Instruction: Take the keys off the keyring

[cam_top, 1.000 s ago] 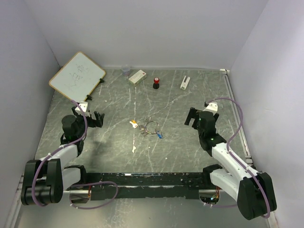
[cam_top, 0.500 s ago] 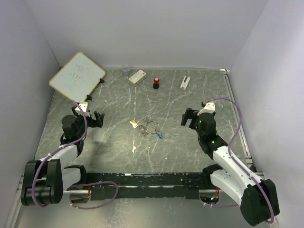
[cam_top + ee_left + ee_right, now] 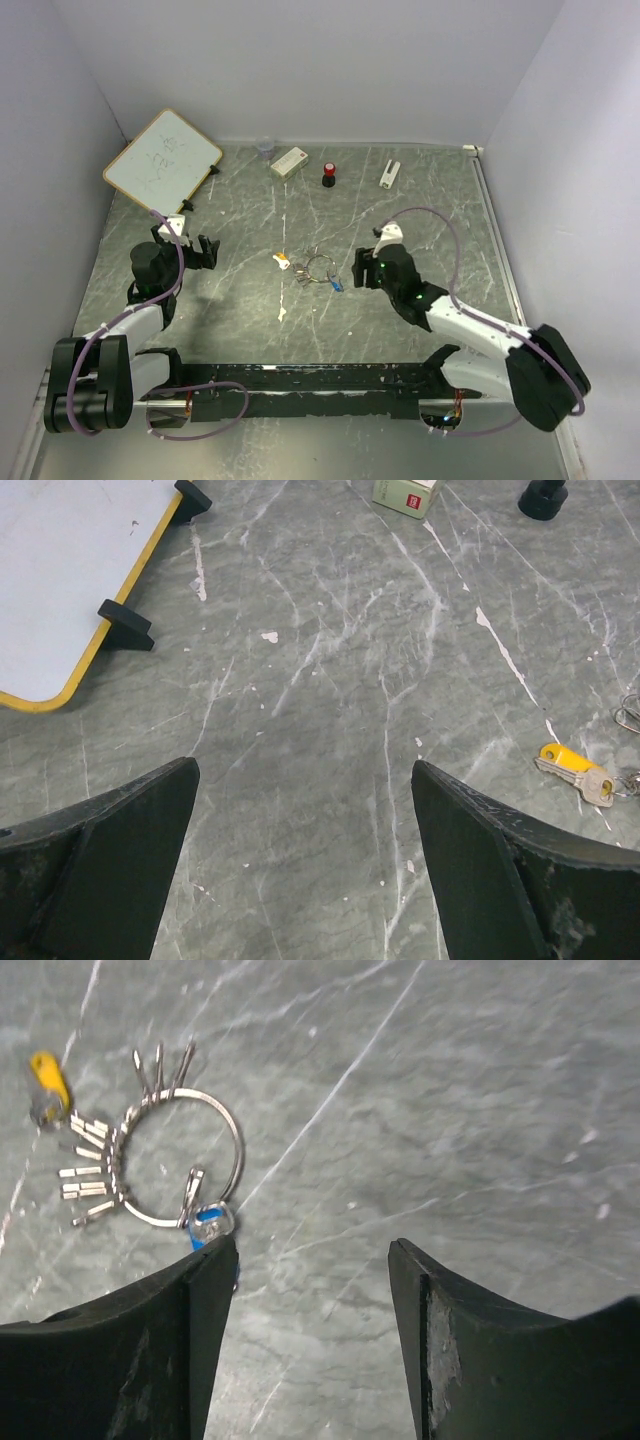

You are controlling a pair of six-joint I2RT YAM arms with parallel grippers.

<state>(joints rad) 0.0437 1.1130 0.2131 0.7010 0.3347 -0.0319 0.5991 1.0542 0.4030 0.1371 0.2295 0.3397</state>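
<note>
Grey marbled bench [image 3: 420, 200], two robot arms at its near edge. The right arm [image 3: 455, 322] has swung inward and the right tool [image 3: 362, 268] now sits just beside the keyring [image 3: 236, 1145] at mid-bench, jaws apart but narrowing, holding nothing. The left tool [image 3: 205, 250] stays wide open, well apart. The keys [image 3: 90, 1175] still cluster on the ring; a first grasp near the blue-headed key [image 3: 210, 1225] looks imminent

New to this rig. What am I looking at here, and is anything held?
Two robot arms on a grey table, each with a two-finger gripper. One picture looks down from behind them; the other two come from wrist cameras. Mid-table lie the keyring and keys, among them a blue-headed key and a yellow-headed key. At the back: a whiteboard, small box, red-capped bottle. The right gripper is at the blue-headed key; the left gripper sits apart. Both are open, holding nothing.
</note>
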